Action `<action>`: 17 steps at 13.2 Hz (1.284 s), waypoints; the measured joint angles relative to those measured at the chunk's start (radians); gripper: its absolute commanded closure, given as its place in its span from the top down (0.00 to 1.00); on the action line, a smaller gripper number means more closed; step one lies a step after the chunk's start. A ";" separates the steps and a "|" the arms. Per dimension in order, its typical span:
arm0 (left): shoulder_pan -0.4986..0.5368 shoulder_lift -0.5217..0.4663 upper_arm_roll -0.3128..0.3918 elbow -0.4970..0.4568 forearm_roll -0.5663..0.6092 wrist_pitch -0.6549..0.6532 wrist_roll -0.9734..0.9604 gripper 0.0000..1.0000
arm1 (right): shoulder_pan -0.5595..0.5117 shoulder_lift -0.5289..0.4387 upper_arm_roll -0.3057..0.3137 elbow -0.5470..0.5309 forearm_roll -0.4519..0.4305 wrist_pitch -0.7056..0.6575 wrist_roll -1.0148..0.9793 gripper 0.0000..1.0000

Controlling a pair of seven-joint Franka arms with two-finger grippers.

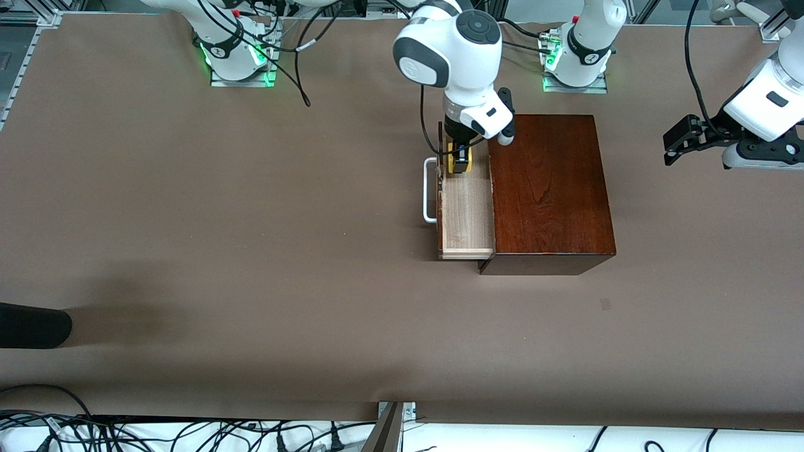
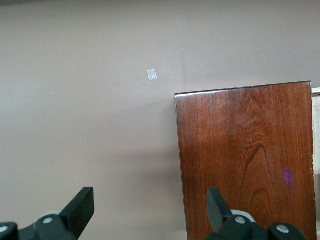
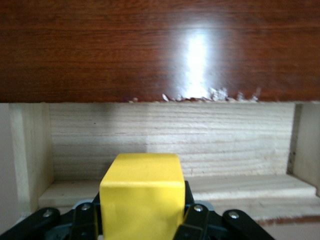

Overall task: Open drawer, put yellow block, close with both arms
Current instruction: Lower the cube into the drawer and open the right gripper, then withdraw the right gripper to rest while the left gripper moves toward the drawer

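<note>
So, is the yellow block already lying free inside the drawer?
No, the right gripper is shut on the yellow block, holding it over the open drawer.

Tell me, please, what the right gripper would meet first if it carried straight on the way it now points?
Probably the pale floor of the open drawer. The right gripper, shut on the yellow block, points down into the tray beside the wooden box; the block would land first, though the gap is unclear.

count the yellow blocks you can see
1: the yellow block is held in the right gripper over the open drawer. Any other inside the wooden box would be hidden.
</note>
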 measured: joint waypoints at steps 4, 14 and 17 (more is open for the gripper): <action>0.000 0.005 0.000 0.000 0.000 0.001 0.000 1.00 | -0.003 0.019 -0.006 0.013 0.000 0.001 -0.044 0.00; 0.000 0.006 0.000 0.001 0.000 0.001 0.000 1.00 | -0.002 0.094 -0.019 0.014 0.000 0.060 -0.063 0.02; 0.000 0.006 0.000 0.002 0.000 0.001 0.000 1.00 | -0.003 0.099 -0.023 0.018 0.000 0.068 -0.064 1.00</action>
